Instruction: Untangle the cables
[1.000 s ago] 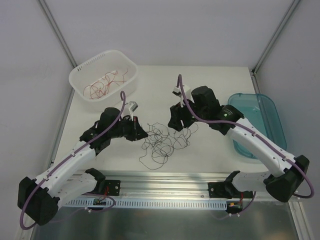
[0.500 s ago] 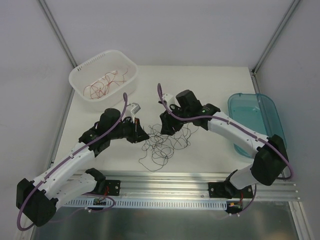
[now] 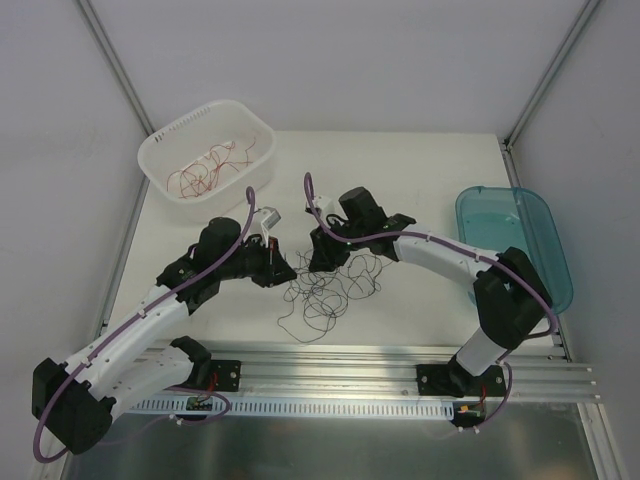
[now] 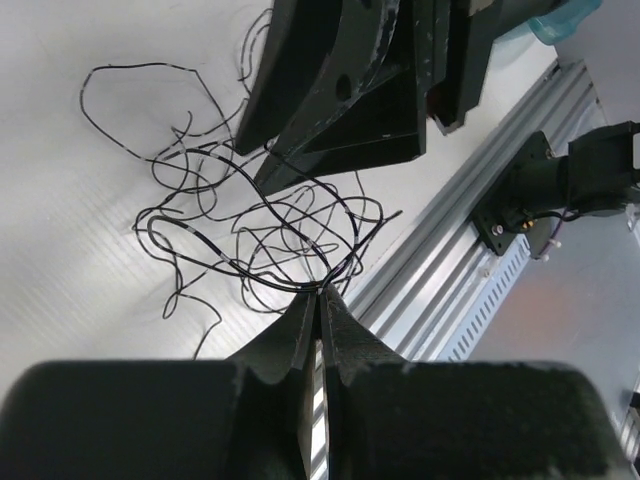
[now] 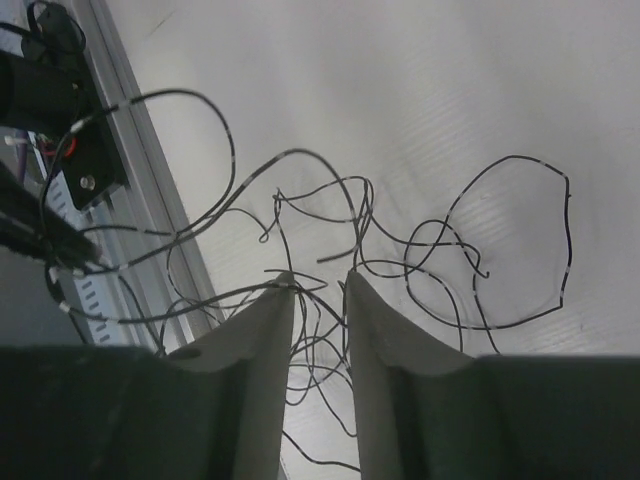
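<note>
Black cables lay in one loose knot on the table, right between the two grippers. Left gripper was pressed together, its tips apparently nipping one strand at the knot's near edge, with the rest of the tangle fanned out ahead of it. Right gripper was spread, with several loops crossing the gap between its fingers and nothing clamped. Red cables sat well apart in the white basket, beyond the left gripper. My read: left anchors, right picks a strand. To do it well, close the right on a single loop, not the whole bundle in the gap. Pull away from the left slowly and low. If the knot cinches, let go and take an outer loop or a free end. The wire looked thin and springy, so it would likely slip unless seated deep between the fingers.
</note>
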Robot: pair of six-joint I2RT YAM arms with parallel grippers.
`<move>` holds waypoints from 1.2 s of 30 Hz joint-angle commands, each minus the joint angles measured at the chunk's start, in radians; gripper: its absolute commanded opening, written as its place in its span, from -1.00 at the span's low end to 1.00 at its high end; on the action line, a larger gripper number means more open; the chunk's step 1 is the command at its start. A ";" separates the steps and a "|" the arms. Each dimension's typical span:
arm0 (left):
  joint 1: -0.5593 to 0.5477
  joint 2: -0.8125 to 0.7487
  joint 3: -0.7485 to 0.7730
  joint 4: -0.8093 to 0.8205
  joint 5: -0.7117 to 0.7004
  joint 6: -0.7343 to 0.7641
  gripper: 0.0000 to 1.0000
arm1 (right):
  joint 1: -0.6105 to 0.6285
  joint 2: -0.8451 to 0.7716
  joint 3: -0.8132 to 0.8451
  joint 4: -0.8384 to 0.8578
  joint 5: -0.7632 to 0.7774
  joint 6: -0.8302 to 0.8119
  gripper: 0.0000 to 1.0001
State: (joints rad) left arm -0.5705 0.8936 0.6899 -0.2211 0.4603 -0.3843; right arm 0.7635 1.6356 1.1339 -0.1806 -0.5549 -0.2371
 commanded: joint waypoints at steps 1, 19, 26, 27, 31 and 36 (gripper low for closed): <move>-0.009 -0.024 0.023 -0.003 -0.069 0.027 -1.00 | 0.002 -0.009 -0.005 0.081 -0.065 0.016 -0.43; -0.008 -0.099 0.019 -0.179 -0.609 -0.091 -1.00 | -0.058 -0.632 0.132 -0.375 0.439 -0.002 -0.99; 0.076 -0.033 -0.010 -0.248 -0.755 -0.191 -1.00 | -0.085 -0.767 0.277 -0.493 0.581 0.009 -0.99; 0.107 -0.003 -0.012 -0.250 -0.752 -0.195 -1.00 | -0.086 -0.781 0.294 -0.499 0.599 0.009 -0.99; 0.254 0.082 -0.004 -0.248 -0.729 -0.214 -1.00 | -0.092 -0.809 0.424 -0.563 0.682 -0.014 -0.99; 0.389 0.188 0.063 -0.248 -0.727 -0.220 -1.00 | -0.092 -0.827 0.512 -0.585 0.799 -0.031 -0.99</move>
State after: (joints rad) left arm -0.2371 1.0489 0.6918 -0.4580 -0.2493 -0.5804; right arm 0.6762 0.8227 1.5951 -0.7345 0.1368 -0.2485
